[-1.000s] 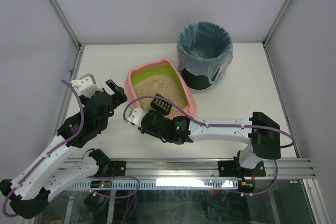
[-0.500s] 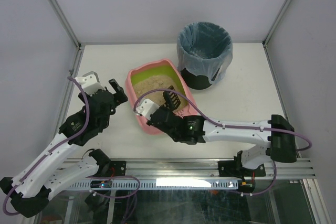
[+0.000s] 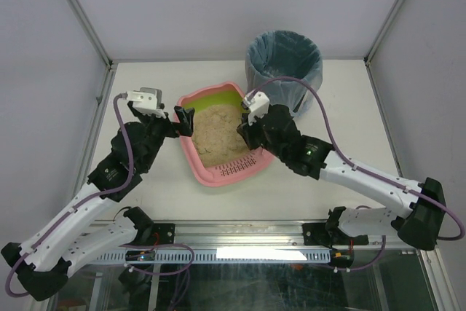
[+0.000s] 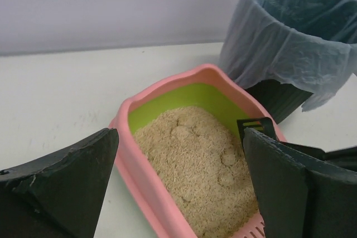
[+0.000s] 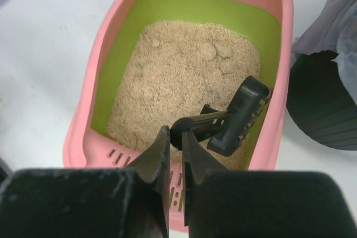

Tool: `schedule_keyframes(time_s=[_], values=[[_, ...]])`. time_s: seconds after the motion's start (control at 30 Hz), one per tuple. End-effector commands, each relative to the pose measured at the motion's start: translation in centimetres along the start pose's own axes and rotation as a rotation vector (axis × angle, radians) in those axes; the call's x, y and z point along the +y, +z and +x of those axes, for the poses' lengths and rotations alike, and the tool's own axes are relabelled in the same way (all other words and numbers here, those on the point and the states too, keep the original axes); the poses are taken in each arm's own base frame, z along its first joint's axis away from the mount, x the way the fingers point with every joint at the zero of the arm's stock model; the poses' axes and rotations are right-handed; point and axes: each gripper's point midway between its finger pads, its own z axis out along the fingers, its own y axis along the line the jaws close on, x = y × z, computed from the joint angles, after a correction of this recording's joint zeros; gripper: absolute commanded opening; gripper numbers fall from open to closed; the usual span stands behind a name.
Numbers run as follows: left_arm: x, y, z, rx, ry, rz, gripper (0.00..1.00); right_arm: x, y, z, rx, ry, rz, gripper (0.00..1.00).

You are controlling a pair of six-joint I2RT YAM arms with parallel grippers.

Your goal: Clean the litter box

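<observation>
two jaws of the right gripper (image 5: 174, 137) are pinched shut on the handle of the scoop (image 5: 240, 118), over the slotted near end of the litter box (image 5: 83, 146). the sand (image 5: 178, 71) lies ahead along the box's long axis. the scoop head seems just above it, by the right wall. the left gripper (image 4: 177, 154) gapes high above the box's left rim. the bin (image 4: 290, 59) stands beyond its far-right corner.

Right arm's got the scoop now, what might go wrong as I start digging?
1. The right fingers pinch only the end of the scoop handle; pushing into the litter may twist it loose.
2. The left fingers stand open high above the litter box rim, gripping nothing, so the box may slide.
</observation>
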Motion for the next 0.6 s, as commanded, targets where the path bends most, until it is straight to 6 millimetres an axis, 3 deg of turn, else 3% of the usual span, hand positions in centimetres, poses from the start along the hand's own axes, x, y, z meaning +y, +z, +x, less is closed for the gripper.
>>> schedule_keyframes(time_s=[0.0, 0.2, 0.57], values=[[-4.4, 1.2, -2.2, -0.115, 0.112, 0.228, 0.99, -0.1, -0.7, -4.6, -0.128, 0.188, -0.123, 0.00], [-7.9, 1.8, -0.4, -0.168, 0.165, 0.419, 0.98, -2.0, -0.3, -6.2, -0.149, 0.303, -0.177, 0.00], [-10.2, 0.9, 2.3, -0.308, 0.148, 0.588, 0.98, -3.8, -2.0, -8.2, -0.210, 0.414, -0.334, 0.00]])
